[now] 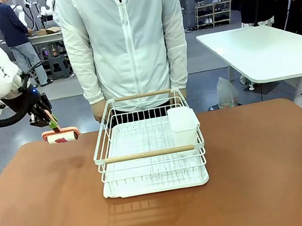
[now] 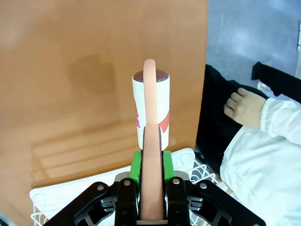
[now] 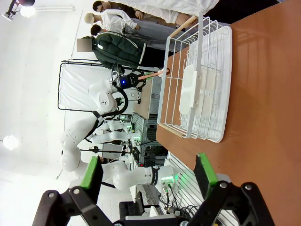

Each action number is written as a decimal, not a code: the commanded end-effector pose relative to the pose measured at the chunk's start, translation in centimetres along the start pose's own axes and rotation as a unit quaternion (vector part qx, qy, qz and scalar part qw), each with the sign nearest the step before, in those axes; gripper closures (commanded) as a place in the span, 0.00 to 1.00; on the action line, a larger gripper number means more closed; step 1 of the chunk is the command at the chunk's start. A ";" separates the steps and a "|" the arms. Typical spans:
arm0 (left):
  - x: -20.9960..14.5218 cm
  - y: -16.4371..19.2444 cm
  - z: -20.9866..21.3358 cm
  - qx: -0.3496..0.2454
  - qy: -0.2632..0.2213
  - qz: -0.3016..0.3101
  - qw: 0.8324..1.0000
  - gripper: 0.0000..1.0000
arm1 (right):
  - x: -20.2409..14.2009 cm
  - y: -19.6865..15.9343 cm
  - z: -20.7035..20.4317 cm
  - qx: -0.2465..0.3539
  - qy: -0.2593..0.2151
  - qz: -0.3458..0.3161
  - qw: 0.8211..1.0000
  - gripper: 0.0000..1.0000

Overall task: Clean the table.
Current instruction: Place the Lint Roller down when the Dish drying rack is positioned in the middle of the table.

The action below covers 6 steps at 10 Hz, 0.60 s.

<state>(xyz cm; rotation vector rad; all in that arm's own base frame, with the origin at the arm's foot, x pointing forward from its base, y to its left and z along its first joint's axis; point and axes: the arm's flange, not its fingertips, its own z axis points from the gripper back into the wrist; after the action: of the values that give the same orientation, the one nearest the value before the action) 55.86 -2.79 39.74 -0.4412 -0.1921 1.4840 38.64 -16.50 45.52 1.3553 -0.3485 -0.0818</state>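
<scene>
Two arms share the reddish-brown table [image 1: 51, 212], which fills the lower half of the front view. At the left edge of that view the left gripper [image 1: 52, 123] hangs above the table's far left corner, its fingers clamped on the peach handle of a lint roller [image 1: 61, 136]; the roller's white drum with red marks lies crosswise just below the fingertips, over the table's far edge. In the left wrist view the handle runs up the middle of the frame between the green pads [image 2: 136, 165], and the drum stands end-on above them against the brown top.

A white wire dish rack [image 1: 150, 154] with two wooden bars sits at the middle of the table, a white cutlery cup [image 1: 183, 123] hooked inside its right far corner. A person in a white zip jacket [image 1: 123, 36] stands just behind the rack, hands down at the sides.

Low in the right wrist view, the right gripper [image 3: 148, 173] has its fingers spread wide apart with nothing between them.
</scene>
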 end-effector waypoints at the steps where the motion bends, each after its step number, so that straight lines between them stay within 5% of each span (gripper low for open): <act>1: 1.1 1.5 -0.4 -0.011 0.021 -0.004 1.000 0.79 | 0.1 0.5 0.0 0.007 -0.002 0.001 1.000 0.00; 6: 1.9 3.5 -3.1 0.005 0.029 -0.001 1.000 0.79 | 0.1 0.5 0.0 0.007 -0.002 0.001 1.000 0.00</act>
<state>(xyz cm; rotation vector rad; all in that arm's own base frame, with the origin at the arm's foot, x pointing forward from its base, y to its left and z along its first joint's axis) 54.32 -2.02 36.19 -0.4468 -0.1198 1.4783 38.64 -16.50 45.52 1.3553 -0.3485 -0.0818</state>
